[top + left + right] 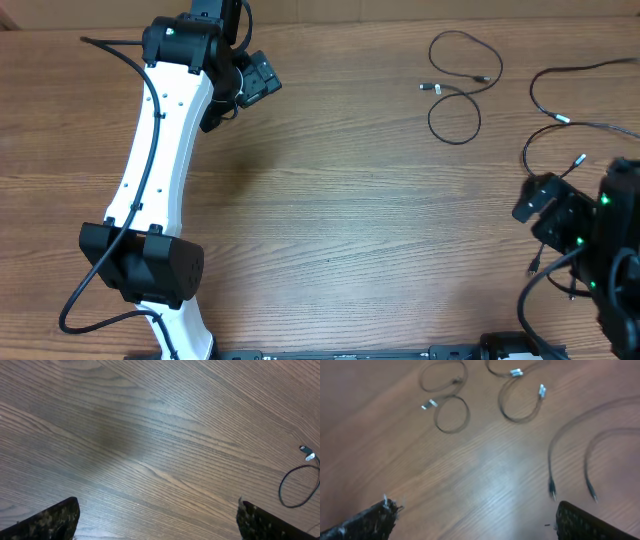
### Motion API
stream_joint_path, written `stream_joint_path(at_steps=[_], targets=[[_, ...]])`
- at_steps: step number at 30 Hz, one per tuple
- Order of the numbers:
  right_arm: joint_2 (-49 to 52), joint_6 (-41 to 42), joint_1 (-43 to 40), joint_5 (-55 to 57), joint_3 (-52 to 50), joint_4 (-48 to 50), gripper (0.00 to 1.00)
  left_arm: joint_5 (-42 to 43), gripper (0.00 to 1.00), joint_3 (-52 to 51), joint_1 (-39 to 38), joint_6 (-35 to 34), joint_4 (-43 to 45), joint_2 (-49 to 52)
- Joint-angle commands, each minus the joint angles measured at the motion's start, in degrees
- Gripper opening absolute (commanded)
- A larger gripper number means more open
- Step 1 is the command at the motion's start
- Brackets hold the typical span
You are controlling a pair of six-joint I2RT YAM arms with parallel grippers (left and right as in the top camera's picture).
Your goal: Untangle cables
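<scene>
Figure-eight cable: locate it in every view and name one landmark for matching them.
Overhead: figure-eight cable lies upper right of centre.
Left wrist: only part of it shows, a loop at the right edge.
Right wrist: top left.
Shared landmark: its silver plug tip, beside the loop.

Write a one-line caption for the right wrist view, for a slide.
Right gripper, open, over a wooden table; thin black cables lie in loose loops beyond it.
</scene>
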Motion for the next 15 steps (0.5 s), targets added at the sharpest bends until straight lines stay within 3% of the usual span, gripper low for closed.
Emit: stream_joint_path(at_steps=[1,8,15], targets=[[-6.32,-12.87,0.46,-4.96,-10.69,7.98,1.00,-0.57,0.99,-0.20,-0.37,-0.17,0.15,0.46],[-24.28,-23.78,0.52,-11.21,-36.70,29.51,1.00,-0.57,1.00,-0.20,-0.37,-0.17,0.15,0.46],[-39.50,-26.86,0.48,-11.65,-54.12,47.08,1.00,-0.59,1.00,-0.20,-0.37,-0.17,0.15,0.46]])
